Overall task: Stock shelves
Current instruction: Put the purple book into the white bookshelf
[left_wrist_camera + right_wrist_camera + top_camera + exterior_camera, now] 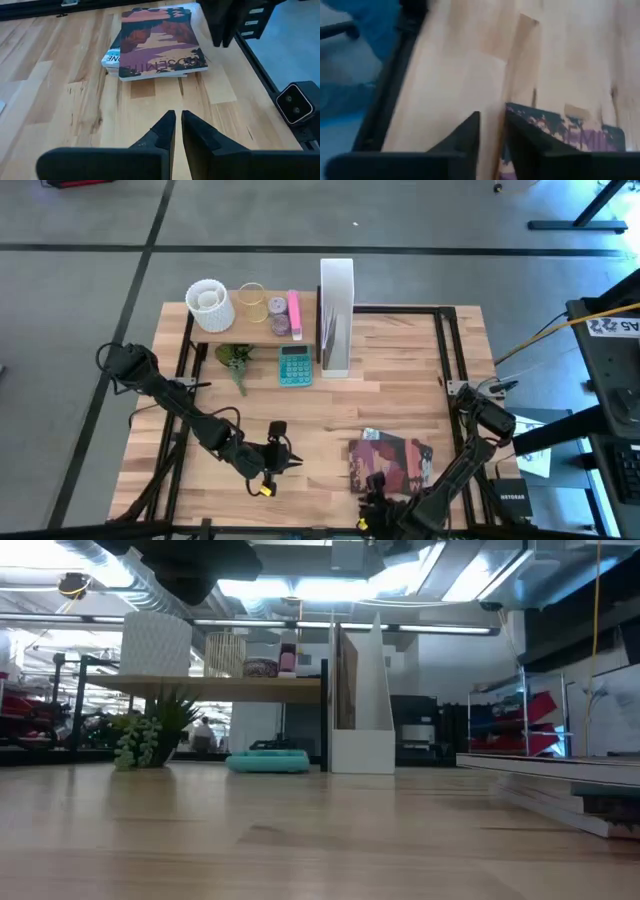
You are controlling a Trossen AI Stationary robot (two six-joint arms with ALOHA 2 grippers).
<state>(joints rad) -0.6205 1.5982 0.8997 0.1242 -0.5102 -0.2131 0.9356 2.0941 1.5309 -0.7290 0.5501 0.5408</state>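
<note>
Shelf (pixel 255 328), light-wood plank on black frame, sits at about 11 o'clock on the table (pixel 400 395) in the high view, long axis running 9 to 3. On it, left to right: white ribbed pot (pixel 209 305), clear glass (pixel 251 298), small round tin (pixel 276 307), pink item (pixel 294 313). Under and in front of it: small green plant (pixel 236 360), teal calculator (pixel 295 365).

White file box (pixel 336 315) stands upright just beside the shelf's 3 o'clock end, long axis 12 to 6; open top faces the camera. Low view shows a sloped cut side and something flat and brown standing inside; cannot make out what.

Left gripper (pixel 292 461) hovers near 7 o'clock of the table, pointing toward 3. Jaws nearly closed, only a narrow slit between them, holding nothing. Shelf lies well apart, toward 12 from it. Yellow bit on the arm near the wrist, unclear.

Stack of books (pixel 392 462), dark red cover, lies flat near 5 o'clock, toward 3 from the left gripper. Left wrist view shows a lighter book beneath, partly covered.

Right gripper (pixel 374 502) is at the table's 6 o'clock edge, over the stack's near corner. Jaws close together with a narrow gap, gripping nothing. Contact with the books cannot be told. Shelf and file box well apart, toward 11 to 12.
</note>
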